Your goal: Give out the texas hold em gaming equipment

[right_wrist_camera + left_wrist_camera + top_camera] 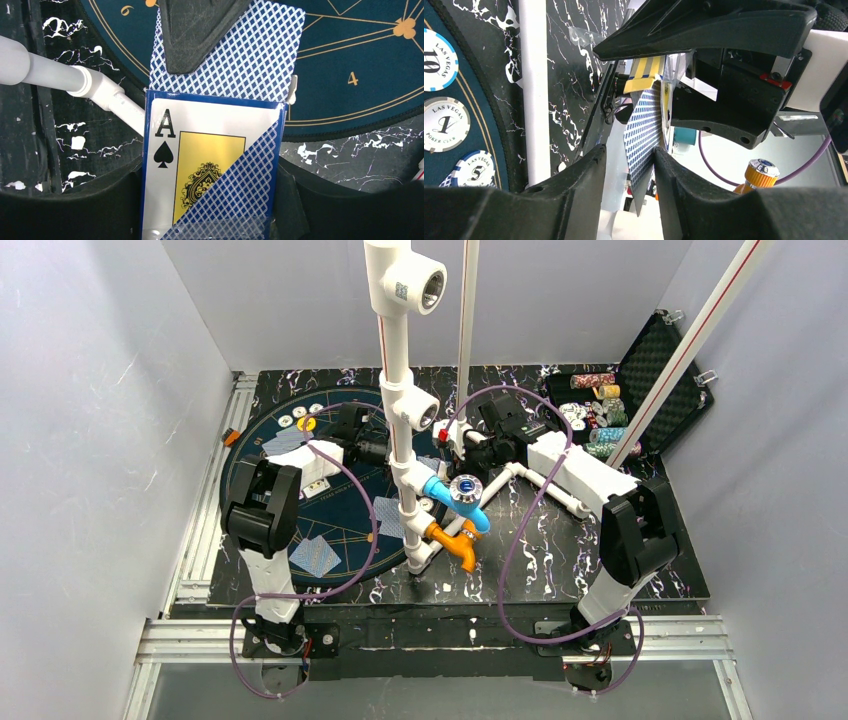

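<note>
Blue-backed card (643,135) is sticking out of the card box (200,150) clamped in the right end effector (210,172); left end effector (629,152) is straddling it, fingers (574,195) apart, one side gapped. We're advising pinching one card only, pulling straight.

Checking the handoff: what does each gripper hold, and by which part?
The right gripper clamps the card box by its long sides. The left gripper straddles the free end of a card sticking out of the box; a firm pinch cannot be told.
</note>
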